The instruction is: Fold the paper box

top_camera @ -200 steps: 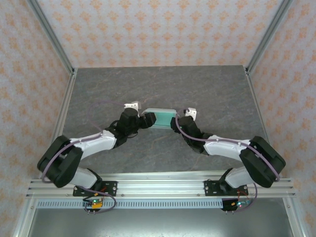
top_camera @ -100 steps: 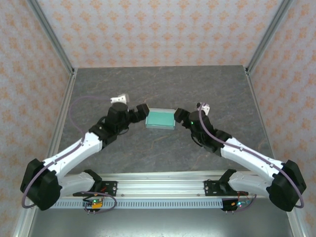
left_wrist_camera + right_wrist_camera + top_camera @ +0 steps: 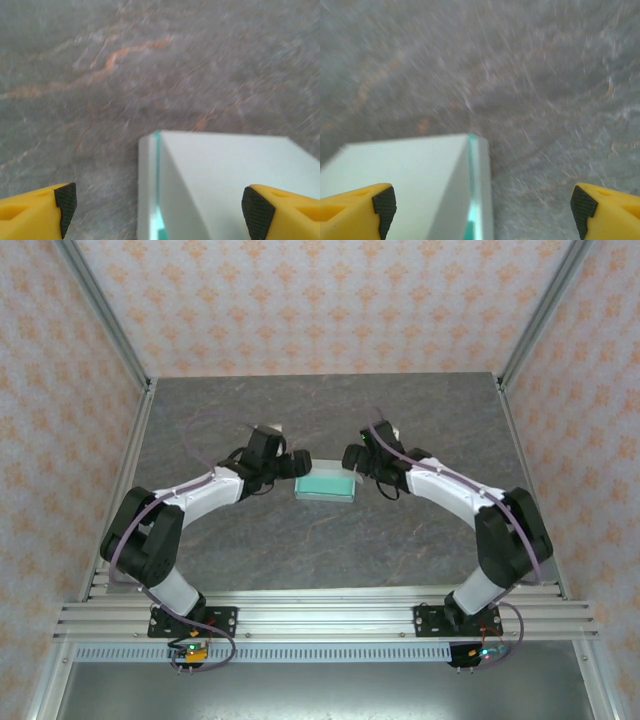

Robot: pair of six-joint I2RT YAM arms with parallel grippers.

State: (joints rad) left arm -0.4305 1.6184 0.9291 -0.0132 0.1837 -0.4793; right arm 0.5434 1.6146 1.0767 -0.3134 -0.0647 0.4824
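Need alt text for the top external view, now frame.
A small mint-green paper box lies flat in the middle of a grey stone-patterned table. The left pincer sits close to its left end and the right pincer close to its right end. Orange-patterned walls enclose the table.

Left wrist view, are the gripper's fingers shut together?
No, the left gripper's fingertips stand far apart at the lower corners, with the paper box's end between them.
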